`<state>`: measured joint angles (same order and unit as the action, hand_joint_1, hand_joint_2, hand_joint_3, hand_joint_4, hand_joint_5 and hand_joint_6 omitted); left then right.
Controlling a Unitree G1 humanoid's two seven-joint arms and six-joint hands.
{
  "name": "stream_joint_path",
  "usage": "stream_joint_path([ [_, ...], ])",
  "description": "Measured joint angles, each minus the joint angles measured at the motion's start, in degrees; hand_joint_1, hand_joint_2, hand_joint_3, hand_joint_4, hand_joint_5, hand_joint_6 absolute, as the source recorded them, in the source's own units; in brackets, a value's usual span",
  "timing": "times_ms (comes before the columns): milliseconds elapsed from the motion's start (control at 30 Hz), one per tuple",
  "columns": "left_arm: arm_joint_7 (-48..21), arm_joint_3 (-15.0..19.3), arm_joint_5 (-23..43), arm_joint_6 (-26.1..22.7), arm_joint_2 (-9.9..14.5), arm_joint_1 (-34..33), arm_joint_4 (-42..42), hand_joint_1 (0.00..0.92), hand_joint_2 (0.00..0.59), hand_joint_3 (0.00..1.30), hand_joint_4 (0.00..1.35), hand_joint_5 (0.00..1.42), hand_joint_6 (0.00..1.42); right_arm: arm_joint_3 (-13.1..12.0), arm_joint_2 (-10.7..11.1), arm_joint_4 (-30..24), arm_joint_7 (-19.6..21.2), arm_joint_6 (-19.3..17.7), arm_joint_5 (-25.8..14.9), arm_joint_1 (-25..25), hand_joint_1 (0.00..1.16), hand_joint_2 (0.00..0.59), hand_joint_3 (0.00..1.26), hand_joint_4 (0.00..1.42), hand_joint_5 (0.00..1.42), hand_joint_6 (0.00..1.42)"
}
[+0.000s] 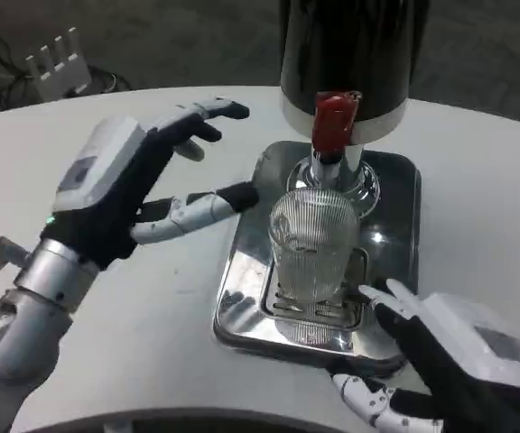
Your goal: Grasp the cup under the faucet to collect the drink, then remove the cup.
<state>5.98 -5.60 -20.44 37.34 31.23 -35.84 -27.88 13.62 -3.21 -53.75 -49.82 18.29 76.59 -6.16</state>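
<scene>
White and round-edged, the worktop fills the head view, with grey floor and a small white ridged object lying beyond its far left edge. At the left, the left robot hand hovers with fingers spread and nothing in them, its lower fingertips reaching the left rim of the steel drip tray. To its right, a ribbed clear glass cup stands upright on the tray's grate, directly below the red-handled faucet of the dark drink dispenser. The cup's long axis is vertical, so a sideways wrap looks apt. At lower right, the right robot hand is also spread and empty, fingertips just beside the cup's base. I judge it nearer.
</scene>
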Motion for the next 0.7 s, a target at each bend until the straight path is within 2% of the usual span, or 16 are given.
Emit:
stream_joint_path([
  [100,-3.24,2.71,4.81,0.27,0.19,1.44,8.08,0.01,0.091,0.36,0.33,0.41,0.49,-0.63,-0.04,0.5,0.02,0.7,-0.37,1.08,0.36,0.439,0.13,0.01,0.07,0.0],
  [200,-6.99,3.59,9.48,-0.65,0.11,1.46,13.17,0.0,0.094,0.4,0.35,0.44,0.52,-0.34,-0.04,0.5,0.02,0.74,-0.44,1.19,0.36,0.438,0.13,0.01,0.07,0.0],
  [300,-15.49,4.29,19.65,-5.86,-0.59,-0.33,16.59,0.0,0.094,0.39,0.35,0.45,0.54,-0.04,-0.04,0.42,0.03,0.79,-0.41,1.03,0.36,0.438,0.13,0.02,0.07,0.0],
  [400,-20.49,4.65,25.0,-9.47,-1.02,-2.53,17.85,0.0,0.083,0.37,0.33,0.43,0.53,0.0,-0.03,0.25,0.02,0.88,-0.38,0.54,0.36,0.438,0.13,0.02,0.07,0.0],
  [467,-25.08,5.03,30.5,-14.69,-2.32,-4.92,18.19,0.0,0.081,0.34,0.29,0.39,0.48,0.01,-0.03,-0.23,0.05,0.89,-0.37,-0.07,0.36,0.438,0.13,0.02,0.07,0.0],
  [633,-30.95,5.43,35.74,-24.3,-4.38,-8.08,18.25,0.0,0.102,0.31,0.24,0.34,0.41,0.19,-0.01,-0.66,0.48,0.89,-0.43,-0.9,0.35,0.44,0.13,0.02,0.07,0.0],
  [700,-32.19,5.47,35.95,-25.95,-4.79,-9.3,18.23,0.0,0.11,0.3,0.24,0.33,0.4,0.27,-0.01,-0.72,0.48,0.89,-0.49,-0.93,0.35,0.442,0.13,0.02,0.07,0.0],
])
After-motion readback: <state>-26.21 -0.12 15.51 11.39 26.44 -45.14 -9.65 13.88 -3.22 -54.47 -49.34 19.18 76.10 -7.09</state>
